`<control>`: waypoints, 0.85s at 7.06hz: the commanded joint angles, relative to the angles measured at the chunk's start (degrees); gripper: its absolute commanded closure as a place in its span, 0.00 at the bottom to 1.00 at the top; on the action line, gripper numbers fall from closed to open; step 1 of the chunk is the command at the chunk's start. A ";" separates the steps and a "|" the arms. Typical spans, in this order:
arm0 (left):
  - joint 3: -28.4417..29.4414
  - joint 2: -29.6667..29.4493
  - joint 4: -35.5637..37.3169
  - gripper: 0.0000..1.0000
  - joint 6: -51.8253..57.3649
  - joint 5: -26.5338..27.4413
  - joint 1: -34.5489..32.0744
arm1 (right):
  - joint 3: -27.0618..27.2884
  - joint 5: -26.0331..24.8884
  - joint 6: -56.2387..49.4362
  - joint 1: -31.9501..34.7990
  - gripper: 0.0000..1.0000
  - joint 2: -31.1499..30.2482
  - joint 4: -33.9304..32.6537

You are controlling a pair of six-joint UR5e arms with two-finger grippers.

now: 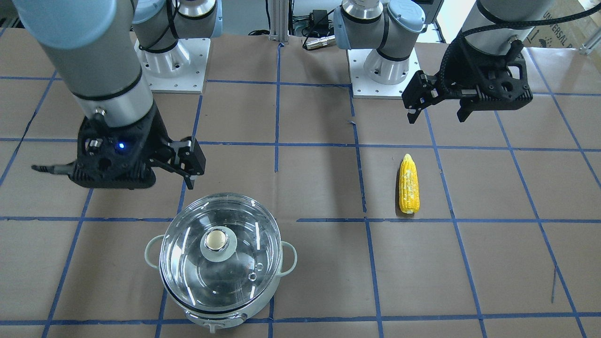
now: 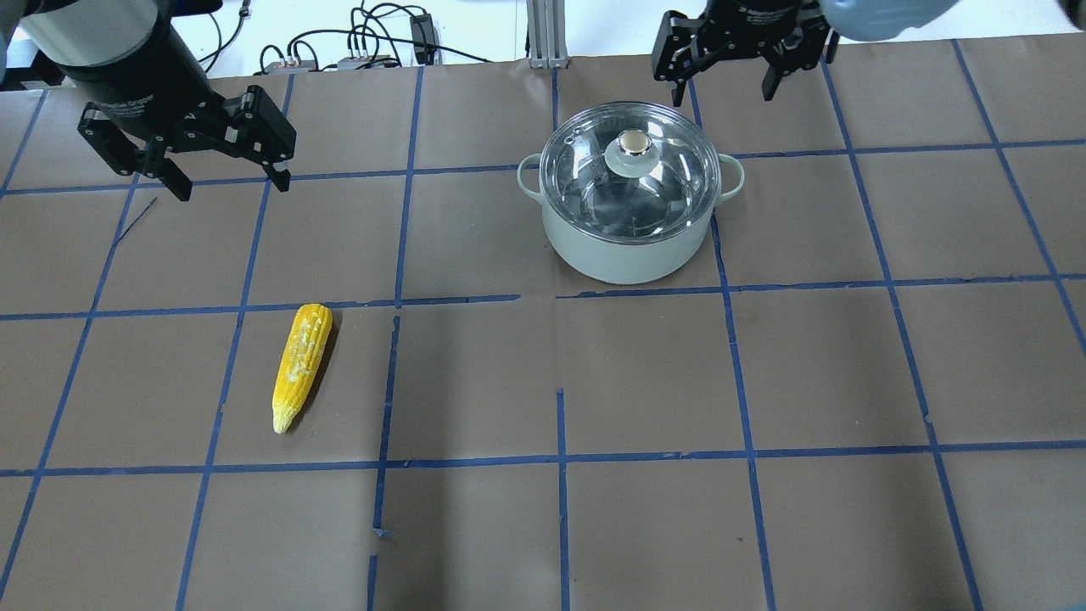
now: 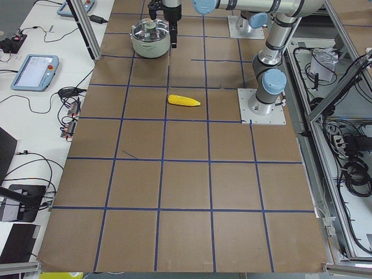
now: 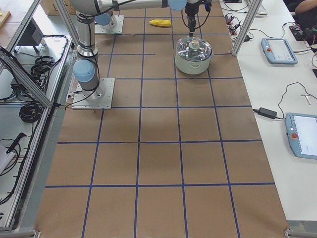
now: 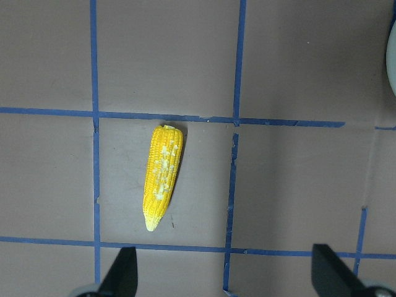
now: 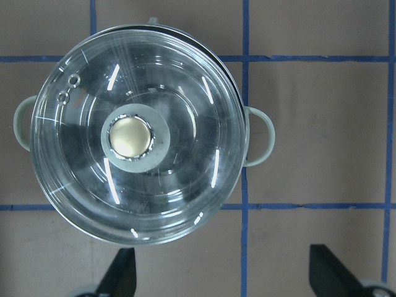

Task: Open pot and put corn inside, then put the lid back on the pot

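Observation:
The pale grey-white pot (image 2: 628, 250) stands on the table's far side with the clear glass lid (image 2: 670, 182) on it, beige-topped knob (image 2: 633, 142) up. My right gripper (image 2: 723, 95) is open and empty, above and just beyond the pot. In the right wrist view the lid (image 6: 185, 80) lies ahead of the open fingers (image 6: 122, 272). The yellow corn (image 2: 301, 365) lies flat on the left side, pointed end towards me. My left gripper (image 2: 231, 185) is open and empty, above the table beyond the corn. In the left wrist view the corn (image 5: 162, 176) lies ahead of the gripper (image 5: 226, 272).
Brown paper with a blue tape grid covers the table (image 2: 560, 382). The arm bases (image 1: 382, 70) are bolted at the robot's edge. Cables and boxes (image 2: 356, 51) lie beyond the far edge. Tablets (image 4: 280, 49) sit on the side bench.

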 commanded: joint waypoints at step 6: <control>-0.04 0.02 0.57 0.00 -0.07 -0.09 0.00 | -5.88 0.06 4.66 3.70 0.06 13.45 -5.39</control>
